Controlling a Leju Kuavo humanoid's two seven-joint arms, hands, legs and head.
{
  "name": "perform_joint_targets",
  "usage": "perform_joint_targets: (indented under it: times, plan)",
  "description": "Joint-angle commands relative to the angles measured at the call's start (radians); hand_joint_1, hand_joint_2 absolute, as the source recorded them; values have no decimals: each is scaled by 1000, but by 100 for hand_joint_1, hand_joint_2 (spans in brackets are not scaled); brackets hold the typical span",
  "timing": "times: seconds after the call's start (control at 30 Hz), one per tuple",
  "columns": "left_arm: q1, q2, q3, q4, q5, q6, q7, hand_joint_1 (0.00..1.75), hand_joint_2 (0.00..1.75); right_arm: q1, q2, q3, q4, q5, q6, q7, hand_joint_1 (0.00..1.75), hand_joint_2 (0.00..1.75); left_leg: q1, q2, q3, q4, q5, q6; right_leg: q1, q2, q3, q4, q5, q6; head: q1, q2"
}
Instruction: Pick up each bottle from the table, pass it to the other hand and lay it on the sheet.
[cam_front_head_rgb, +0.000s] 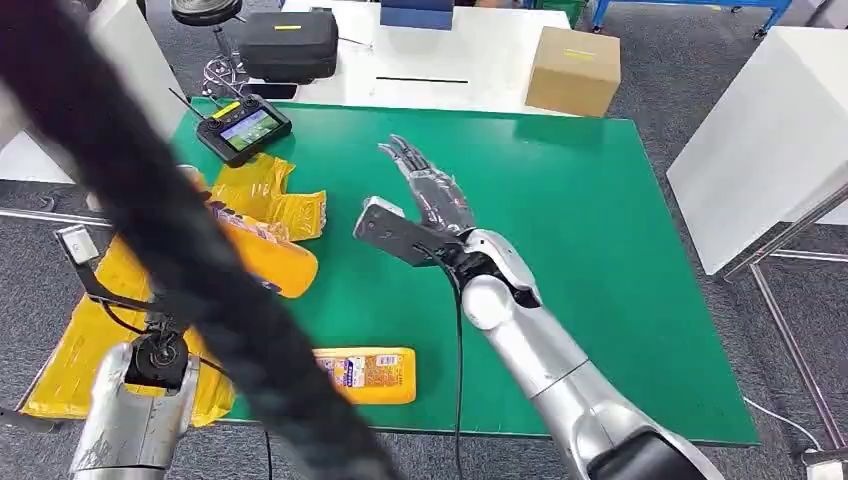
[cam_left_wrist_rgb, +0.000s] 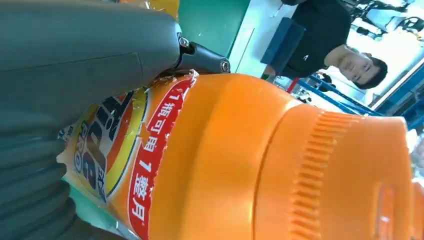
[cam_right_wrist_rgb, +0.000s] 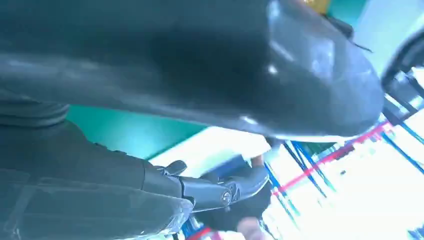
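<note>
robot lab or test floor, not a home. green mat (cam_front_head_rgb: 600, 230) covers a work table, grey carpet (cam_front_head_rgb: 700, 70) around it. handheld controller with lit screen (cam_front_head_rgb: 244, 128) lies on the mat's far corner. behind: white table (cam_front_head_rgb: 470, 50) carrying a black hard case (cam_front_head_rgb: 290, 42) and a cardboard box (cam_front_head_rgb: 572, 70). white bench (cam_front_head_rgb: 770, 140) to the right, metal frame legs (cam_front_head_rgb: 790, 340) beside it. blue metal racking (cam_left_wrist_rgb: 345, 102) in the left wrist view, a person in black (cam_left_wrist_rgb: 325, 35) standing by.
</note>
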Motion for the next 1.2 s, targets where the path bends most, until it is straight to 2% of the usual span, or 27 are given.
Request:
perform_joint_targets:
  times: [0.03, 0.2, 0.37, 0.5, 0.63, 0.7, 0.8, 0.87, 0.93, 1.03, 1.1, 1.13, 1.2]
  plan:
    - [15, -7, 81, -41, -32, -4, -3, 175, 175, 121, -109, -168, -301, 15, -35, -31, 0, 0, 2, -4, 3, -1, 0, -4, 2, -5, 4, -2, -1, -2, 0, 0]
    - [12, -3, 92, -39, -61, -6, -8, 175, 175, 146, -110, -206, -325, 18, -45, -33, 0, 0, 1, 0, 4, -1, -1, -5, 1, -2, 4, -1, -1, -3, 0, 0]
    - [-38, 41, 143, -38, -184, 39, -63, 175, 175, 220, -128, -254, -370, 39, -46, -37, 0, 0, 2, -4, 2, 0, 0, -3, 2, -4, 2, -2, 0, -2, 0, 0]
    - [-42, 40, 148, -37, -185, 37, -58, 175, 175, 222, -124, -255, -371, 42, -44, -38, 0, 0, 2, 1, 4, 0, -1, -6, 2, -1, 4, -1, -1, -3, 0, 0]
    - [-40, 37, 147, -37, -186, 37, -58, 175, 175, 219, -122, -255, -369, 43, -44, -38, 0, 0, 2, -1, 3, 0, -1, -5, 2, -1, 4, -1, -1, -2, 0, 0]
    - [-68, 60, 155, -36, -301, 90, -111, 175, 175, 237, -128, -266, -376, 47, -45, -38, 0, 0, 2, 0, 4, 0, -1, -5, 2, -1, 4, -1, -1, -2, 0, 0]
    - [-132, 126, 186, -26, -560, 265, -195, 175, 175, 283, -156, -267, -386, 35, -48, -51, 0, 0, 3, -2, 2, 1, 0, -4, 3, -2, 2, 0, -1, -2, 0, 0]
    - [-107, 144, 231, -59, -638, 329, -209, 175, 175, 329, -175, -259, -394, 29, -51, -71, 0, 0, 4, -2, 5, 0, -1, -7, 3, -3, 6, -1, -2, -4, 0, 0]
    - [-40, 144, 273, -113, -719, 375, -234, 175, 175, 367, -185, -250, -397, 11, -59, -97, 0, 0, 2, 2, 4, -1, -1, -4, 2, 2, 4, -2, 0, -2, 0, 0]
    - [10, 148, 310, -128, -792, 416, -258, 175, 175, 352, -190, -228, -369, -8, -63, -108, 0, 0, 2, 7, 10, -3, -3, -7, 2, 6, 8, -3, -1, -3, 0, 0]
    - [35, 162, 318, -126, -876, 467, -287, 175, 175, 334, -194, -215, -347, -25, -62, -109, 0, 0, 1, 7, 4, -1, -2, -4, 1, 5, 3, -1, 0, -2, 0, 0]
    - [42, 168, 316, -120, -919, 496, -293, 175, 175, 329, -192, -213, -343, -30, -63, -107, 0, 0, 2, 8, 8, -2, -3, -7, 2, 6, 6, -1, -1, -3, 0, 0]
    - [33, 181, 308, -91, -1021, 563, -300, 175, 175, 305, -179, -212, -335, -37, -56, -95, 0, 0, 2, 4, 4, -1, -2, -5, 2, 4, 3, -1, -1, -2, 0, 0]
